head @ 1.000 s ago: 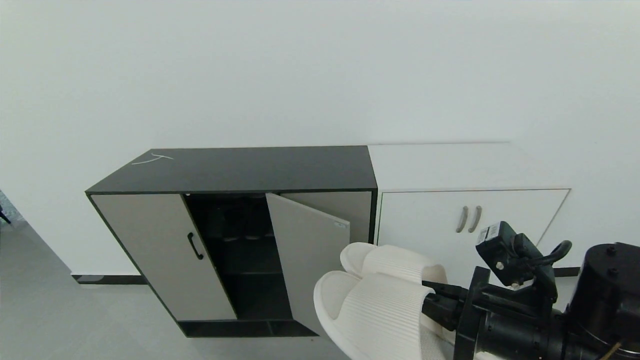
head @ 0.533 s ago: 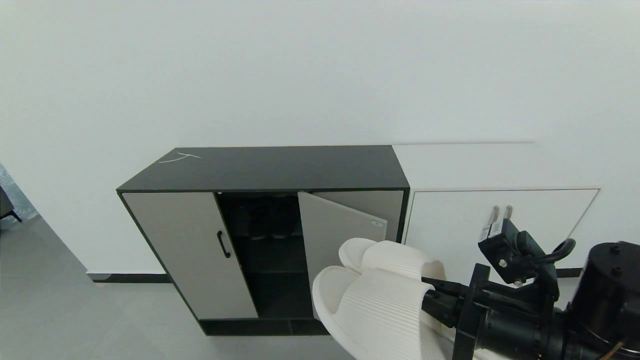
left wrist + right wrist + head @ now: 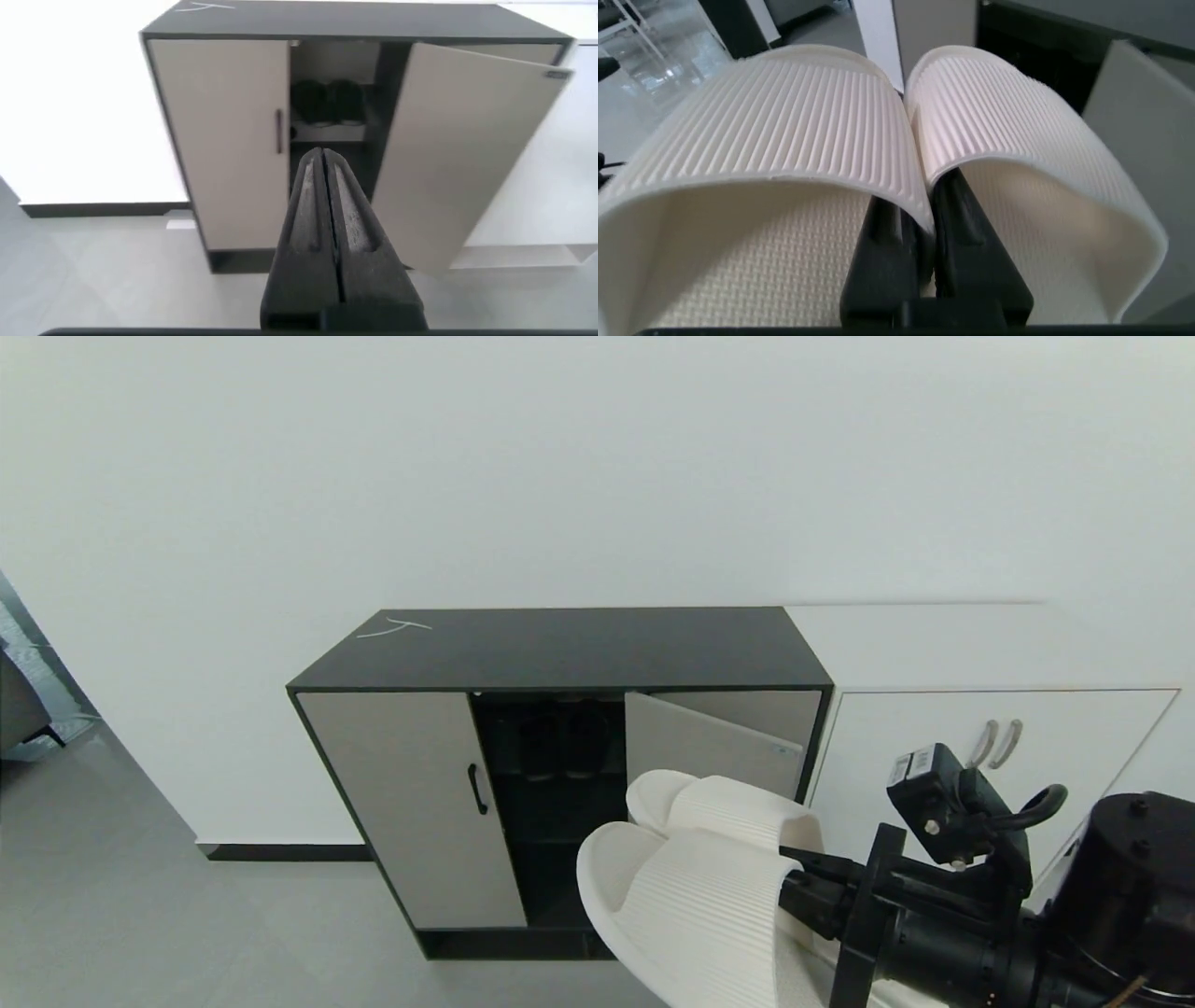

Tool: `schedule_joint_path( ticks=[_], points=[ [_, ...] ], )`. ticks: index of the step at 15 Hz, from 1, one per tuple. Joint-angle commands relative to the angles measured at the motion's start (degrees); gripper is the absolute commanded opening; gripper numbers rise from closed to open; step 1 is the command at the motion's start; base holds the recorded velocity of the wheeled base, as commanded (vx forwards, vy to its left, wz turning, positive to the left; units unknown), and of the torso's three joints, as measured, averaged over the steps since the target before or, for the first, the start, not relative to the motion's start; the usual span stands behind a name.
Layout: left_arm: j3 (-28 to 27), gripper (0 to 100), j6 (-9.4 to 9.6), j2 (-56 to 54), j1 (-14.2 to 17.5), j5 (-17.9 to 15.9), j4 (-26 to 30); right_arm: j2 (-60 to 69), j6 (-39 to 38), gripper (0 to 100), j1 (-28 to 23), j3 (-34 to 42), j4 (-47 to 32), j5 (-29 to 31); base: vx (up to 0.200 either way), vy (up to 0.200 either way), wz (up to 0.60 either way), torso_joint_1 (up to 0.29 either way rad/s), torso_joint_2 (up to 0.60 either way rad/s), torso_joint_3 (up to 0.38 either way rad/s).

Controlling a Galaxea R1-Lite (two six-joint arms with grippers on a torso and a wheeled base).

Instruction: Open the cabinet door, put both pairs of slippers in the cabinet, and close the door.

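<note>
While my right gripper [image 3: 795,889] sits clamped on the white slippers [image 3: 695,896] before the cabinet [image 3: 579,649], door [image 3: 714,744] ajar, I see my left gripper [image 3: 324,173] empty, jaws pressed together; dark pair [image 3: 325,101] shelved inside.

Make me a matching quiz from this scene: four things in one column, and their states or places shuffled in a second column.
Things:
1. white slippers
2. left door
3. right door
4. dark pair

States or places:
A. swung open
B. shut
C. inside the cabinet
D. clamped in the right gripper

Pairs: 1-D, 2-B, 3-A, 4-C
</note>
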State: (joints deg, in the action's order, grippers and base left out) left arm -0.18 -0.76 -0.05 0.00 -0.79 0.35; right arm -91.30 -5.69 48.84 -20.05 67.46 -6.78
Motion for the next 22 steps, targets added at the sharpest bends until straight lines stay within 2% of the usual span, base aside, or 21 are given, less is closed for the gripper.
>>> schedule_joint_path(
  ticks=[1,14,17,22],
  points=[
    [0.0,0,-0.04,0.0,0.0,0.0,0.0,-0.8,0.1,0,0.0,0.2,0.1,0.0,0.0,0.2,0.0,0.002,0.0,0.002],
    [0.0,0,-0.04,0.0,0.0,0.0,0.0,-0.6,0.3,0,0.1,1.3,0.1,0.0,0.0,0.2,0.0,0.002,0.0,0.002],
    [0.0,0,-0.12,0.0,0.0,0.0,0.0,-0.7,0.3,0,0.0,1.3,0.1,0.0,0.0,0.0,0.0,0.0,0.0,0.0],
    [0.0,0,-0.12,0.0,0.0,0.0,0.0,-0.6,0.3,0,0.0,1.4,0.4,0.0,0.2,0.0,0.0,0.0,0.0,0.006]
  ],
)
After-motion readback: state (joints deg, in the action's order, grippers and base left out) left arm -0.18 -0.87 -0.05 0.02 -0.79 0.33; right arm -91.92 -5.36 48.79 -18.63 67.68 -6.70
